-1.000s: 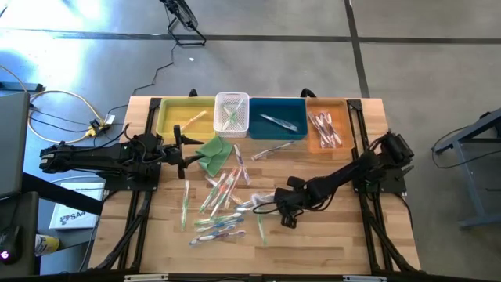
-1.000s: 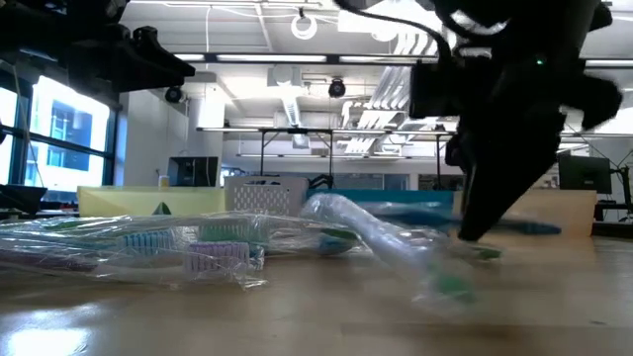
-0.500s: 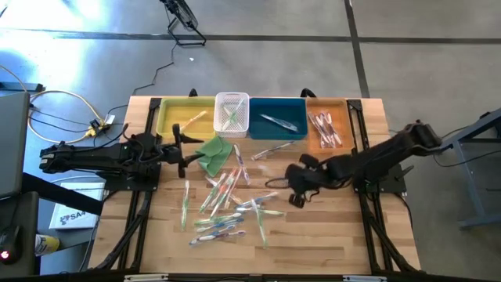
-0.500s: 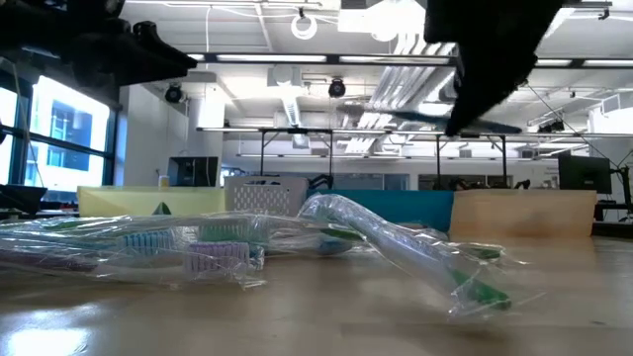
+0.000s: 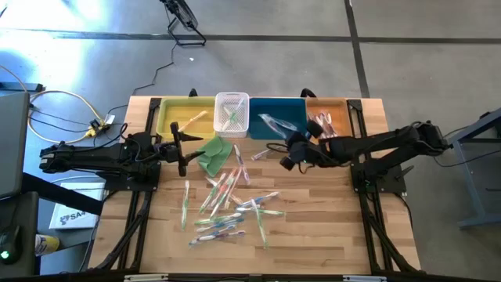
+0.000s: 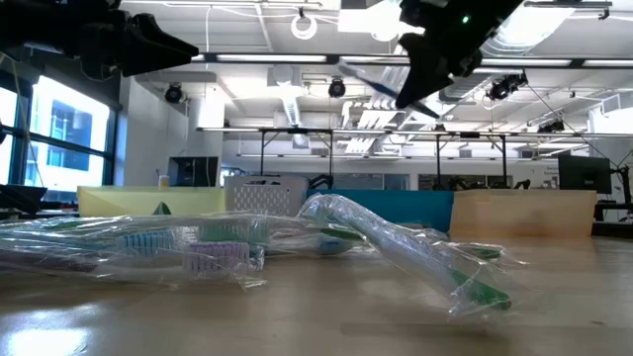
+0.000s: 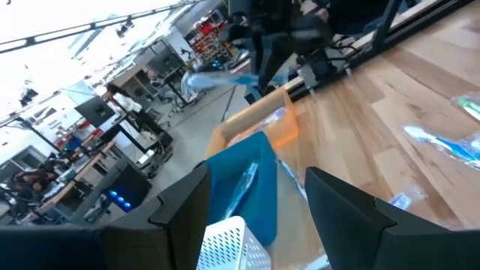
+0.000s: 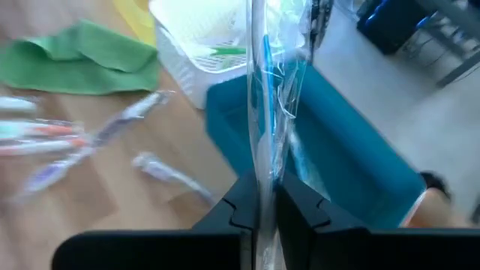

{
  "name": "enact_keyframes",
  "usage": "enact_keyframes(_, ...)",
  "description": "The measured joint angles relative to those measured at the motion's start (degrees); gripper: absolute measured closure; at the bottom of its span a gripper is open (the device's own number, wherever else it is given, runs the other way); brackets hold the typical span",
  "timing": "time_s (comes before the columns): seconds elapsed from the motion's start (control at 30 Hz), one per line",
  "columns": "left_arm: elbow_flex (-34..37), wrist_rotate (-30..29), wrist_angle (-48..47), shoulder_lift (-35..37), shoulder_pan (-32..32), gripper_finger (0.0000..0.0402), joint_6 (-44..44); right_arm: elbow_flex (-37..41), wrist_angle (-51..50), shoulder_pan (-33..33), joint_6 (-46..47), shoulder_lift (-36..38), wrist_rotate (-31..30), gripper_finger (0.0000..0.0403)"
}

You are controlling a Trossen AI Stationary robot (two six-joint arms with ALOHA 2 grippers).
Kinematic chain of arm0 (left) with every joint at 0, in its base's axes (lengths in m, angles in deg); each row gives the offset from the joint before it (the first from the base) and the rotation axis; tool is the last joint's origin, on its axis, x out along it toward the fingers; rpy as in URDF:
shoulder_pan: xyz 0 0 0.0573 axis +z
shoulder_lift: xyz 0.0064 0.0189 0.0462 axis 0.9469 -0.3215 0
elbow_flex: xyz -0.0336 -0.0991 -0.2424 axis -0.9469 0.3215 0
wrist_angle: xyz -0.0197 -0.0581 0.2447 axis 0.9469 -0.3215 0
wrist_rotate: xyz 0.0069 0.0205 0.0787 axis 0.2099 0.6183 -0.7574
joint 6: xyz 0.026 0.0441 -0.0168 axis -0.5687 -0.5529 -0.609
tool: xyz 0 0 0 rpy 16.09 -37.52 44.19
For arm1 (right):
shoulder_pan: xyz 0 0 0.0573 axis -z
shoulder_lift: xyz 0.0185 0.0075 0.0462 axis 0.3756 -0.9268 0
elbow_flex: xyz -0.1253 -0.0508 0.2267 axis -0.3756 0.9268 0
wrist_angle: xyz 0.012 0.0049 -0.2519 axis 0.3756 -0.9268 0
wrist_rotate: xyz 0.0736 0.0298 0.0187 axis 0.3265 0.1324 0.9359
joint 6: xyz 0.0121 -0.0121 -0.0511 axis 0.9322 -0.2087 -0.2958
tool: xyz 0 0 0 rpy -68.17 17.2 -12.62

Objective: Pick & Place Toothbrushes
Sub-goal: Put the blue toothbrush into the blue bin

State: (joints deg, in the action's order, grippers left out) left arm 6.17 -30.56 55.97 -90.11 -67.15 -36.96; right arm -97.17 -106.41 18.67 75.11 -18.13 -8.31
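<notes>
My right gripper (image 5: pixel 286 149) hangs in the air at the near edge of the blue bin (image 5: pixel 291 110), shut on a blue toothbrush (image 8: pixel 264 90) in a clear wrapper. The low view shows that toothbrush (image 6: pixel 368 81) high above the table. Several more wrapped toothbrushes (image 5: pixel 227 205) lie loose on the wood in the table's middle. My left gripper (image 5: pixel 182 146) waits open at the table's left, beside the folded green cloth (image 5: pixel 213 153). My right gripper pinches one end of the wrapped toothbrush (image 8: pixel 262 174) between its two fingers (image 8: pixel 234 211). The toothbrush runs straight out ahead of the fingers, along them, toward the blue bin (image 8: pixel 330 169). It is lifted clear of the table and of the bin.
Along the far edge stand a yellow bin (image 5: pixel 182 114), a white basket (image 5: pixel 232 100), the blue bin and an orange bin (image 5: pixel 322 106), each with toothbrushes inside. One loose toothbrush (image 5: pixel 270 149) lies just in front of the blue bin. Bare wood lies at the near right.
My right gripper has risen from the pile in the table's middle and moved toward the far edge, up to the blue bin, turning as it went. The blue toothbrush has come up with it, clear of the table.
</notes>
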Motion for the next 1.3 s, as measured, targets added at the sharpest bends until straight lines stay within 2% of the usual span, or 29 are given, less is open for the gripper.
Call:
enact_keyframes(0.1, 0.00, -3.26, 1.17, 0.00, 0.00, 0.0190, 0.05, 0.00, 2.10, 3.73, -7.18, -1.16, 2.96, 0.0383)
enact_keyframes(0.23, 0.00, -7.45, 3.95, 0.02, 0.02, 0.0190, 0.25, 0.00, 2.58, 10.15, -14.00, -2.30, 11.03, 0.0384)
enact_keyframes(0.4, 0.00, -9.73, 4.54, 0.00, 0.02, 0.0190, 0.05, 0.00, 3.96, 19.13, -21.51, -2.78, 19.95, 0.0384)
enact_keyframes(0.67, 0.00, -19.57, 4.63, 0.02, 0.02, 0.0190, 0.05, 0.00, 6.47, 32.21, -26.16, -3.50, 35.14, 0.0384)
enact_keyframes(0.87, 0.00, -24.11, 4.61, 0.00, 0.02, 0.0190, 0.05, -0.01, 6.54, 35.73, -27.29, -7.88, 37.63, 0.0383)
enact_keyframes(1.1, 0.00, -24.48, 4.59, -0.02, 0.02, 0.0190, 0.26, 0.00, 7.41, 35.77, -27.37, -15.66, 38.63, 0.0384)
enact_keyframes(1.3, 0.00, -24.48, 4.58, -0.02, 0.02, 0.0190, 0.29, 0.00, 8.08, 35.80, -27.77, -19.21, 38.28, 0.0383)
